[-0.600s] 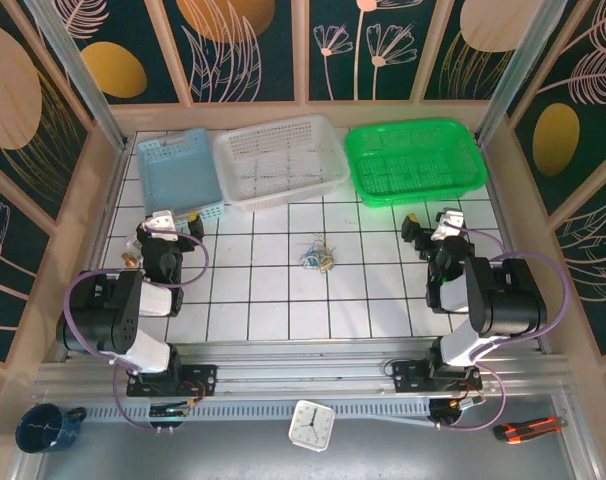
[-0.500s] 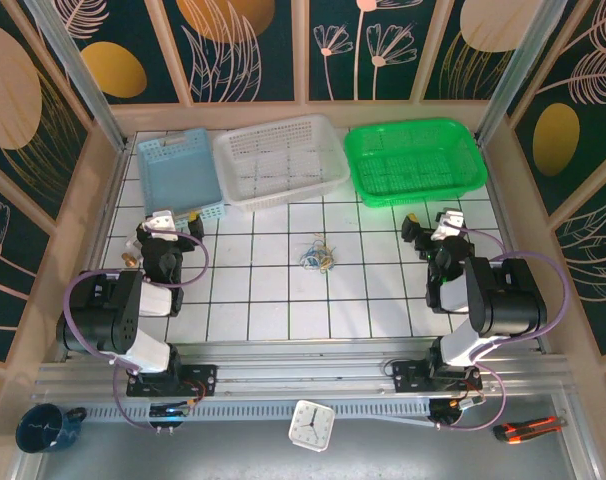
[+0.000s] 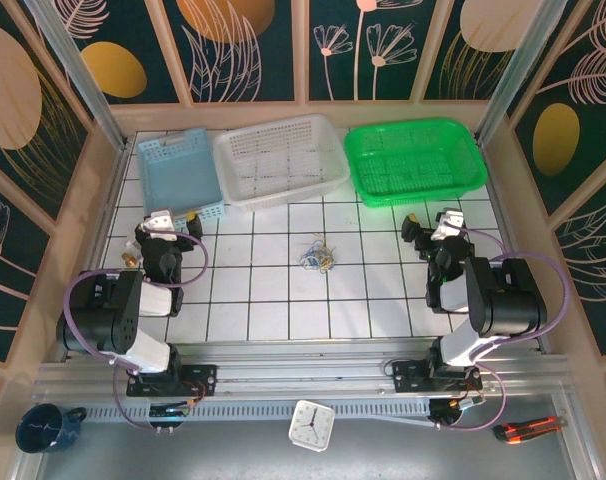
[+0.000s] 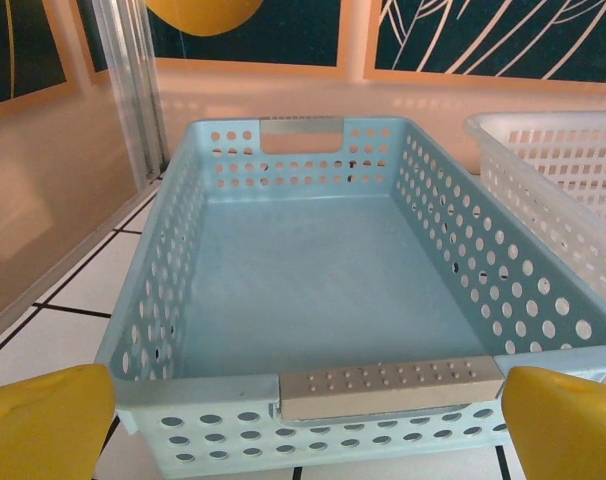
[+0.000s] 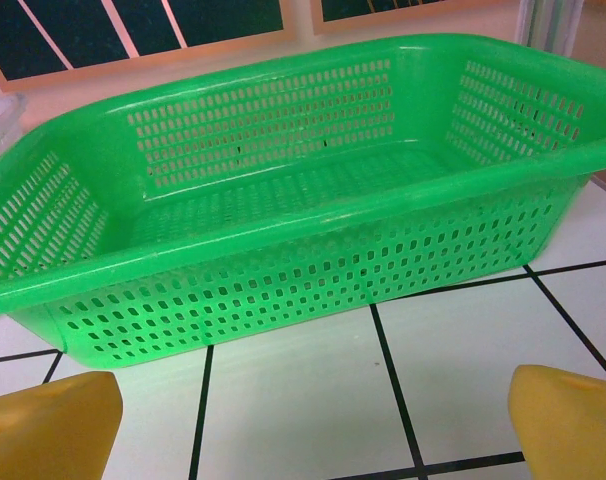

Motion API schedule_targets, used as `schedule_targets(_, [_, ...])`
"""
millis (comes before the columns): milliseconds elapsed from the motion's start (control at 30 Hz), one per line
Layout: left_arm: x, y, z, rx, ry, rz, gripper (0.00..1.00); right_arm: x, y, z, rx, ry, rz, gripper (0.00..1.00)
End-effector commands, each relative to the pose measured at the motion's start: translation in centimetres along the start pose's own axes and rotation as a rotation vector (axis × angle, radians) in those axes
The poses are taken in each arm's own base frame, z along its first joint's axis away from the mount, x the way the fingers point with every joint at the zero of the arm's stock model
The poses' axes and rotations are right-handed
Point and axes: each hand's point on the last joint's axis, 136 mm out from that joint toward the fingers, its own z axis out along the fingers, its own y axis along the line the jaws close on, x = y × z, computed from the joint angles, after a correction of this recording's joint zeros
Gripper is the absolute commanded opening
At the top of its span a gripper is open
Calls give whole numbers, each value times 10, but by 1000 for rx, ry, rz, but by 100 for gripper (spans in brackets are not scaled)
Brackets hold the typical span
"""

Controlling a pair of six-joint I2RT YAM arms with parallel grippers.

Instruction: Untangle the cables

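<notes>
Both arms sit as they did a moment ago. The left gripper (image 4: pixel 303 435) and right gripper (image 5: pixel 313 425) keep their yellow fingers (image 4: pixel 43 420) spread wide, holding nothing. The cables (image 3: pixel 318 255) remain clumped on the desk (image 3: pixel 273 300), a little in front of the white basket (image 3: pixel 281 160).

Looking at white tiled table (image 3: pixel 273 290), carrying three baskets along far edge. Sitting mid-row: white basket (image 3: pixel 281 158). Just left of it, blue basket (image 3: pixel 178 172) lying; just right of it, green basket (image 3: pixel 413 160) lying. Nearer than white basket, well apart, cables (image 3: pixel 318 256) lying clumped on tiles.
</notes>
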Motion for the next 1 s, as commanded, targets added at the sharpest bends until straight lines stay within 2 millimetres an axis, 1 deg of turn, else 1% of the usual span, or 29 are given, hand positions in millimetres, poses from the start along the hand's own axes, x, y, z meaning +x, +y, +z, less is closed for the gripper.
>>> schedule_targets(0, [-10,3,-1,-16,-44,-24,99,-14,0,1,7,-51,-15,99])
schedule_targets(333, [-10,2,0,-12,-42,-24,99,-14,-1,1,3,-51,-12,99])
schedule_targets(433, [-9,-3,1,16,-32,-11,99,-15,0,1,2,-51,-12,99])
schedule_targets(633, [-11,-1,0,10,-40,-16,99,-15,0,0,-1,-55,-13,99])
schedule_targets(733, [-19,2,-3,-10,-47,-25,99,-24,4,-8,-19,-84,-20,99])
schedule_targets(800, [-23,5,-4,-27,-42,-26,99,-30,1,-14,0,-107,-13,99])
schedule_targets(900, [-30,9,-12,-46,-67,-32,99,-40,-1,-23,19,-131,-2,99])
schedule_targets(967, [-34,12,-16,-64,-72,-37,99,-51,-4,-29,44,-152,5,99])
